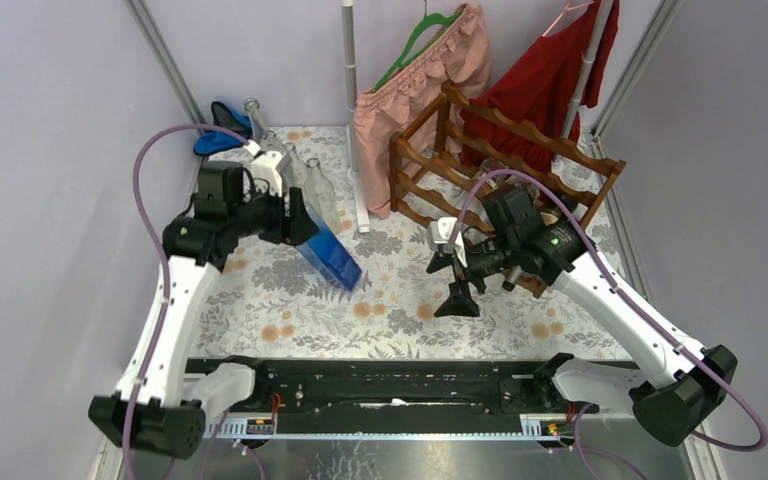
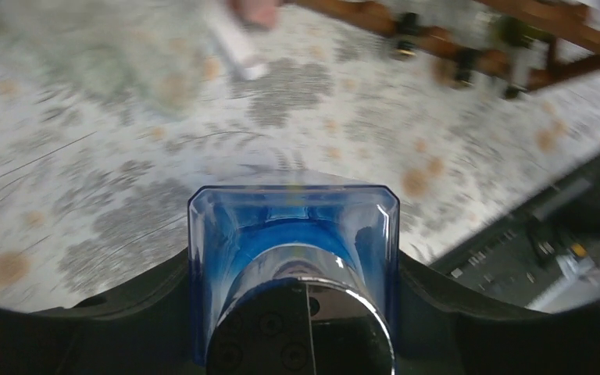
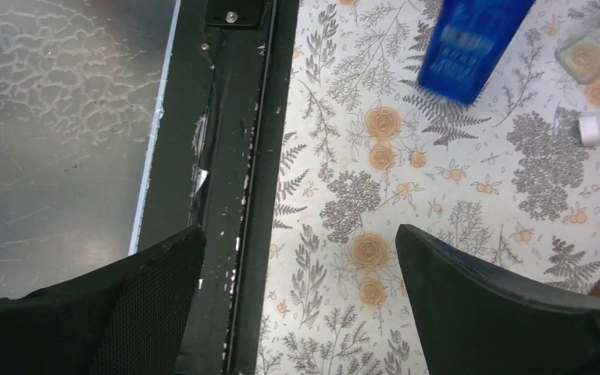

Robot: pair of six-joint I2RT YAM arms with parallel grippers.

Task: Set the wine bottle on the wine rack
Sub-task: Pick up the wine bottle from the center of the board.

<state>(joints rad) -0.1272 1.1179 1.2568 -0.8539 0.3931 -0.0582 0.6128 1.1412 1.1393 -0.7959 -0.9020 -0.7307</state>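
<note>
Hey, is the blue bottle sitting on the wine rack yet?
No, the blue bottle is gripped in the left end effector, tilted, well apart from the wine rack.

So we've got our left gripper clamped on the top end of the blue bottle. The bottle hangs tilted, base low over the floral cloth. Our right gripper sits with its fingers spread and nothing in them, just in front of the wine rack. A couple of clear glass bottles stand right behind the blue one.
</note>
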